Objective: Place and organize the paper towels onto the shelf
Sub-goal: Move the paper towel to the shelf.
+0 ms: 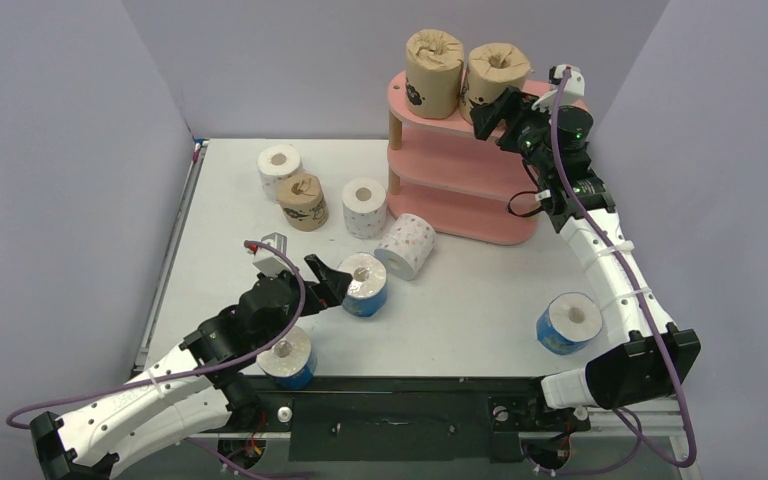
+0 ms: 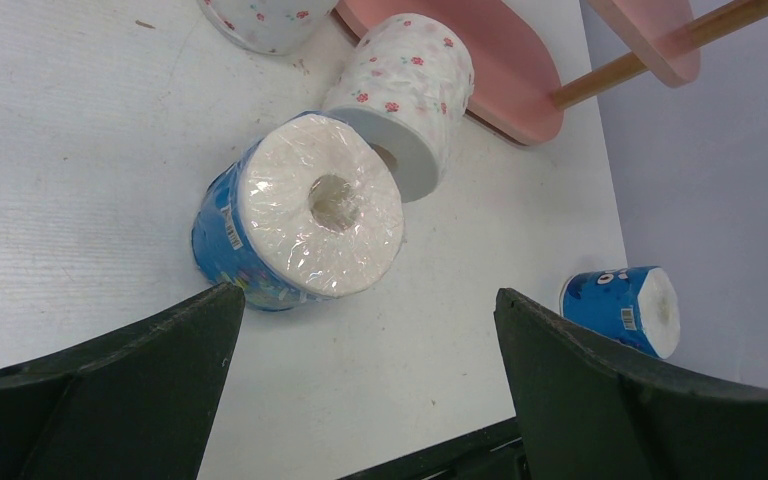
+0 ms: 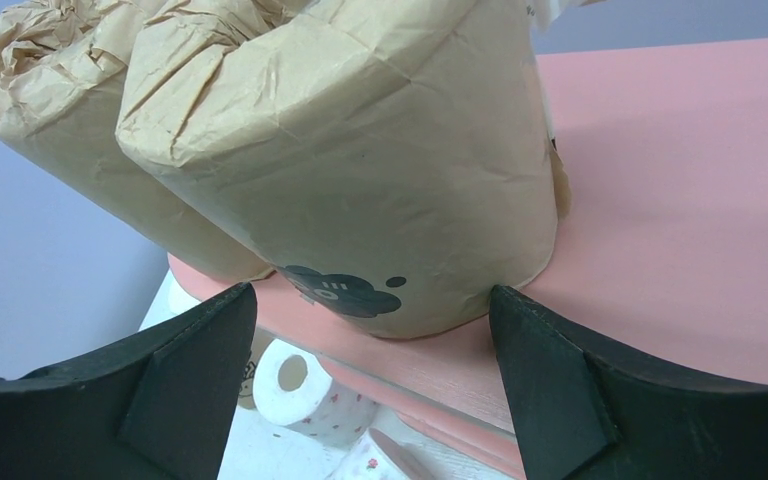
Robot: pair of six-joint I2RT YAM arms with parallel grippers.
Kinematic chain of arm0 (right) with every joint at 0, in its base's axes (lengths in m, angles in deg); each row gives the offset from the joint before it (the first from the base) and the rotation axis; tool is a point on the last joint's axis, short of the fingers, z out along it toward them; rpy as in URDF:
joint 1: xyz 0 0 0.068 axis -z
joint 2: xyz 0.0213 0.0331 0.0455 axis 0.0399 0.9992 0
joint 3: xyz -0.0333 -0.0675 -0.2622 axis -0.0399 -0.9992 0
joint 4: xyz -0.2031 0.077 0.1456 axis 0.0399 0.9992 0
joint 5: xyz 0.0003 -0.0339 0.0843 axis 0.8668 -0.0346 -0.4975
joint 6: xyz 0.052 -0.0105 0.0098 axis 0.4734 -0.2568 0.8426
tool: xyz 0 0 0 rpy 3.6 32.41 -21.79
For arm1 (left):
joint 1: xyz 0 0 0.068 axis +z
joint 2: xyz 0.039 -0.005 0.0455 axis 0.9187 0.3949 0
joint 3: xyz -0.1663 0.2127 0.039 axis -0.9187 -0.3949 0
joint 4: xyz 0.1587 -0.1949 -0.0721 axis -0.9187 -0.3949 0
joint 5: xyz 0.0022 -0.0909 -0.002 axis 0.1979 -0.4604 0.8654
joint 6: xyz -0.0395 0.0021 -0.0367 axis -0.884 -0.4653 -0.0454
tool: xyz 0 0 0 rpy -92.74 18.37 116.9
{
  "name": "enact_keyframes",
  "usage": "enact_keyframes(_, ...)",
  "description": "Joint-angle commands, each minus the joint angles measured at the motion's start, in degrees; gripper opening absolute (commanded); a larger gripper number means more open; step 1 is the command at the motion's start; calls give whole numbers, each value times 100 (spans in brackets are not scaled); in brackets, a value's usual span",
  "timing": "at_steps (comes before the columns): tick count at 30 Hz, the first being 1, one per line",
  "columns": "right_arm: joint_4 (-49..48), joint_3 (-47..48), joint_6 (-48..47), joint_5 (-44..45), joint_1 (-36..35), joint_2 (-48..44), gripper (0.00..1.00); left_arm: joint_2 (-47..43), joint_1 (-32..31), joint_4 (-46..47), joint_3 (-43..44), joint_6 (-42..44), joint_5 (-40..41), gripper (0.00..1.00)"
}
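Wide open, my left gripper [image 2: 368, 292] is hovering before a blue roll [image 2: 310, 210] sitting in front of the shelf [image 1: 460, 195]; my right gripper [image 3: 370, 290] is gaping wide at a brown roll [image 3: 360, 170] on its top tier.

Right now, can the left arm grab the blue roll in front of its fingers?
Probably yes. The left gripper is open and the blue roll stands just ahead with nothing between. The dotted roll lying behind might get bumped.
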Motion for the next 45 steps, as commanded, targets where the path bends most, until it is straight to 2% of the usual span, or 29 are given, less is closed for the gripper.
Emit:
enact_keyframes(1, -22, 276, -92, 143, -30, -88, 82, -53, 19, 105, -31, -35, 39, 96)
enact_keyframes(5, 180, 209, -11, 351, 54, -485, 83, -98, 19, -106, 60, -14, 134, 96)
enact_keyframes(12, 805, -452, 518, 975, 18, -1936, 88, -322, 32, -545, 217, 31, 857, 96)
enact_keyframes(19, 2171, -1150, 788, 1988, -736, -2743, 89, -44, 206, -1329, 639, -383, 1414, 96)
enact_keyframes(23, 2631, -1959, 851, 2603, -1244, -3244, 89, 226, 310, -1632, 862, -556, 1448, 96)
enact_keyframes(27, 3044, -2599, 1112, 3435, -1770, -3689, 90, 424, 349, -1684, 947, -550, 1344, 96)
enact_keyframes(31, 3432, -3069, 1417, 4014, -2182, -3655, 90, 614, 460, -1569, 910, -595, 1195, 96)
enact_keyframes(34, 3641, -3365, 1914, 4351, -2283, -3566, 90, 729, 642, -1203, 829, -502, 661, 96)
enact_keyframes(35, 3626, -3565, 1994, 4414, -2284, -3593, 90, 760, 773, -1041, 725, -379, 254, 96)
enact_keyframes(37, 3263, -3924, 2087, 4254, -2290, -3737, 91, 796, 976, -512, 513, -125, -410, 96)
enact_keyframes(40, 2765, -4450, 2173, 3796, -2292, -4111, 90, 914, 1104, 115, 307, -10, -774, 97)
enact_keyframes(45, 2114, -5142, 2037, 3210, -2291, -4563, 87, 1787, 1107, 47, 669, 171, -1077, 98)
